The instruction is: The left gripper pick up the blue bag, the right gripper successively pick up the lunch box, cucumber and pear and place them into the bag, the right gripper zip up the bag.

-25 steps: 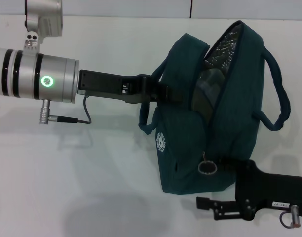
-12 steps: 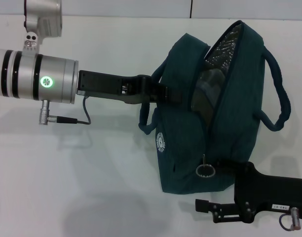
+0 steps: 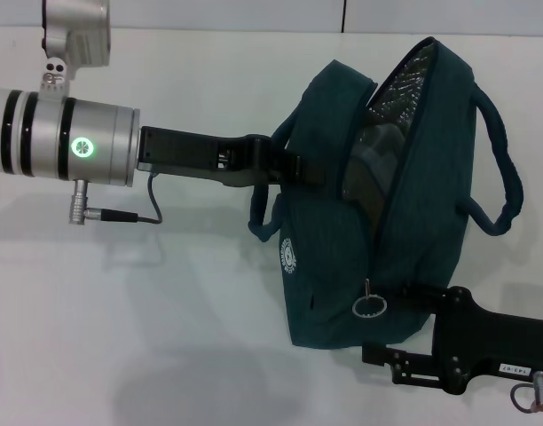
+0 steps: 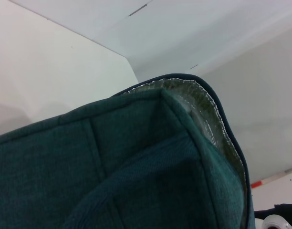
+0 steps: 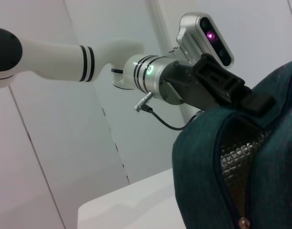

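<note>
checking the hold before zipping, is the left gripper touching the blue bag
Touching. The head view shows the left gripper clamped onto the blue bag at its side fabric, no gap.

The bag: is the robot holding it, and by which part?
Yes. The left pincer grips the bag by the fabric of its side. The right pincer is by the zip's ring pull; it is open and holds nothing.

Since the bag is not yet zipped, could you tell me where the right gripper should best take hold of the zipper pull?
Grip the metal ring of the zipper pull, which hangs free against the blue bag at the zipper's near end. Come from the right gripper's side, below the bag. The ring stands off the fabric, so fingers could probably pinch its rim across the flat.
</note>
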You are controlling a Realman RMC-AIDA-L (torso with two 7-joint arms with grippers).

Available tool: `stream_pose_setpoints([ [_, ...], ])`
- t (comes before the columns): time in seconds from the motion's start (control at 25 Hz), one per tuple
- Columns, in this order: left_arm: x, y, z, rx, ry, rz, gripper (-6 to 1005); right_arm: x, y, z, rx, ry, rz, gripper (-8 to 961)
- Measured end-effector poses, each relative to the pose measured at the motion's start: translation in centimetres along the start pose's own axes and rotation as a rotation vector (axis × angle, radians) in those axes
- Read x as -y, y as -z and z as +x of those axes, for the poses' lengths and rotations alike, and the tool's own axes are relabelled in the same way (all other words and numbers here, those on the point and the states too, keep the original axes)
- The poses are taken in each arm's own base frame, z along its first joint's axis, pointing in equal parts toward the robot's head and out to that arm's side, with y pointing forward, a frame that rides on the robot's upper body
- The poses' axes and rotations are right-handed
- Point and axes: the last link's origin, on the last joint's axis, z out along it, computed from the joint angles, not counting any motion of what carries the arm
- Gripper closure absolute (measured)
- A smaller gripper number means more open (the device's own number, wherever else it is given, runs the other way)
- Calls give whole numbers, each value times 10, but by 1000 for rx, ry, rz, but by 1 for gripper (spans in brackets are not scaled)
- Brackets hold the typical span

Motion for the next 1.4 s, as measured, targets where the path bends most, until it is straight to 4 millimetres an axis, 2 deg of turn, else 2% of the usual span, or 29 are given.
stream_pose_setpoints([
  [0.08, 0, 0, 0, 0, -1, 1, 953, 0, 0, 0, -1, 1, 0, 68],
  [0.2, 0, 0, 0, 0, -1, 1, 953, 1, -2, -1, -4, 3, -7, 235],
  [0.64, 0, 0, 1, 0, -3, 1, 953, 2, -3, -2, -13, 12, -11, 715],
  [1.32, -1, 1, 2, 1, -8, 2, 952, 6, -5, -1, -33, 18, 7, 751],
  [1.4, -1, 1, 2, 0, -11, 2, 952, 6, -5, -1, -34, 17, 7, 870],
])
